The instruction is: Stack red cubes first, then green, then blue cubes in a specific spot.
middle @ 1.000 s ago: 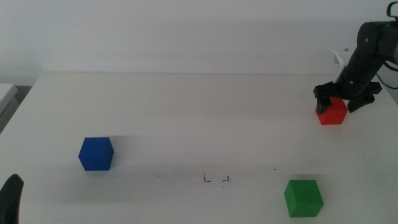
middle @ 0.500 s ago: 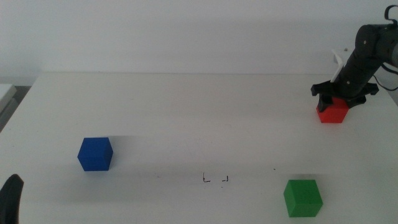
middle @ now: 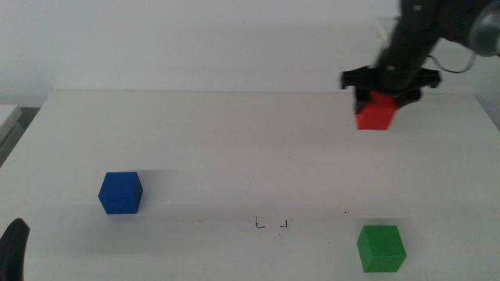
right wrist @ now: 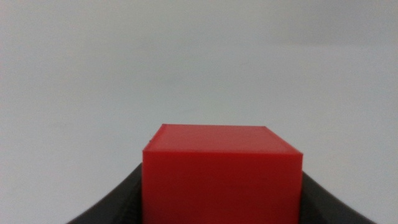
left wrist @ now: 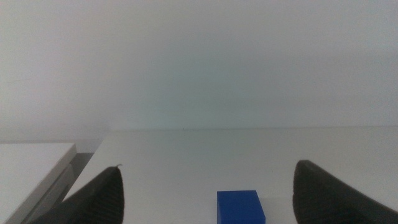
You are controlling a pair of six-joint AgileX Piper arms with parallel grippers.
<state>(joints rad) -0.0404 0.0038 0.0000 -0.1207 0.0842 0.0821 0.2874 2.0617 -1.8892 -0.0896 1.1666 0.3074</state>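
Observation:
My right gripper is shut on the red cube and holds it in the air over the table's far right part. The red cube fills the space between the jaws in the right wrist view. The green cube sits at the front right. The blue cube sits at the left and also shows in the left wrist view. The marked square is at the front middle, bare. My left gripper waits at the bottom left corner, its jaws wide apart in the left wrist view.
The white table ends at a pale wall at the back. A white block lies off the table's left edge.
My right gripper closed on the red cube, lifted it off the table and carried it left and up. The other cubes and the left arm stayed put.

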